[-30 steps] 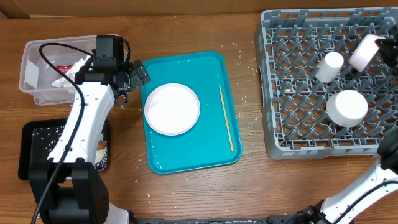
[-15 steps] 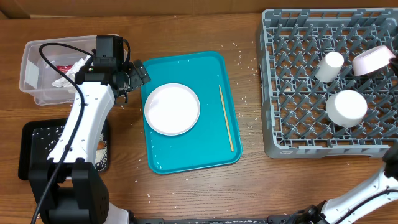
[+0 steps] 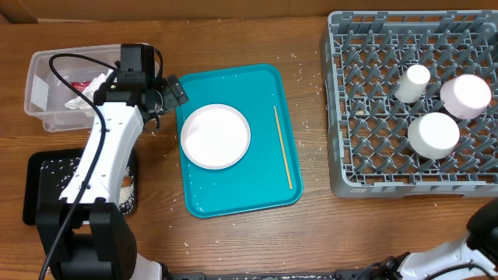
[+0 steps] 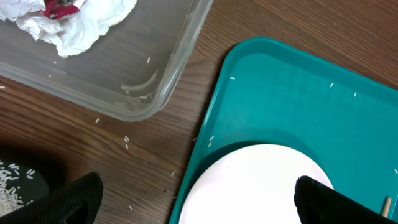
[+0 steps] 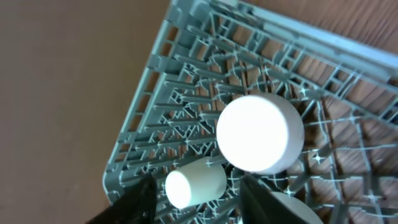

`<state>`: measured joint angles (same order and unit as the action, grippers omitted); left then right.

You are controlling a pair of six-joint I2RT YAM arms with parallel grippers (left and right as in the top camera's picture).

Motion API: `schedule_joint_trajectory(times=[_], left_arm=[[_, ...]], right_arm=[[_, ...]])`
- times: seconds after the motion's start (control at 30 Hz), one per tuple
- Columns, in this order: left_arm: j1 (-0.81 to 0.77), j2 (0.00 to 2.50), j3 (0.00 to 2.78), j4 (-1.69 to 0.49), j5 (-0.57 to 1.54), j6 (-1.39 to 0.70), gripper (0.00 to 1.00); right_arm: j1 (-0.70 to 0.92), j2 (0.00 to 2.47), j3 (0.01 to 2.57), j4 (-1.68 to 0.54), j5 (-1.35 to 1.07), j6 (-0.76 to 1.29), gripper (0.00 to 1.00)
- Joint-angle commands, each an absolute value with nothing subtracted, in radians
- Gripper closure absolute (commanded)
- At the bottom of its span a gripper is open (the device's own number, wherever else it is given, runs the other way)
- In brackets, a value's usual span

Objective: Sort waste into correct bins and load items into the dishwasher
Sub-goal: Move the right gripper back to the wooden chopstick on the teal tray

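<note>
Left gripper (image 4: 198, 199): fingers spread wide, nothing between them, touching nothing; it hangs over the gap between the clear tub (image 4: 168, 81) and the teal tray (image 4: 280, 93), left of the far rim of the plate (image 4: 261, 186). Right gripper (image 5: 196, 199): fingers apart, empty, poised above the dish rack (image 5: 161, 106); the overhead view shows only a piece of that arm at the right near corner. Lettering: the red wrapper (image 4: 59, 7) is too small and cropped to read. Tub sits at the left far corner of the bench (image 3: 311, 233) and holds the crumpled napkin (image 4: 81, 25) with the wrapper lying on it. Black tray (image 3: 39, 187) is at the left near edge, with rice grains (image 3: 124, 190) in it; more grains are scattered on the wood around the teal tray. Teal tray lies mid-bench; the plate is on its left half, the wooden stick (image 3: 282, 148) along its right side, apart from the plate. Rack fills the right far corner. In it: two bowls, both base up, one (image 3: 465, 96) towards the right edge, the other (image 3: 434, 134) nearer; the cup (image 3: 412, 82) lies tilted just left of the first bowl.
</note>
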<state>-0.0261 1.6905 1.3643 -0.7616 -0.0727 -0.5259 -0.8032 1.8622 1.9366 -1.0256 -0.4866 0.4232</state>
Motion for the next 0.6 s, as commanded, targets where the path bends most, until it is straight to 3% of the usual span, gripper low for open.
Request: schedule_joint_trajectory(times=[0.0,0.17,0.3,0.5,0.57], left_arm=[[-0.033,1.662,1.381,-0.759,-0.085,-0.546,0.0],[-0.033,1.662,1.381,-0.759,-0.085,-0.546,0.0],[-0.033,1.662,1.381,-0.759,-0.085,-0.546,0.0],[-0.033,1.662,1.381,-0.759,-0.085,-0.546,0.0],[-0.033,1.662,1.381,-0.759,-0.085,-0.546,0.0]], right_arm=[[-0.779,1.775,1.939,-1.04,-0.46,0.423,0.49],[-0.685,1.726,1.939,-1.086,-0.535,0.403,0.36],[-0.559,1.724,1.939,-1.131,-0.674,0.332,0.35],[-0.212,1.723,1.938,-1.205,-0.374,0.28,0.31],[-0.066,1.728,1.938,-1.218,-0.233,0.284,0.2]])
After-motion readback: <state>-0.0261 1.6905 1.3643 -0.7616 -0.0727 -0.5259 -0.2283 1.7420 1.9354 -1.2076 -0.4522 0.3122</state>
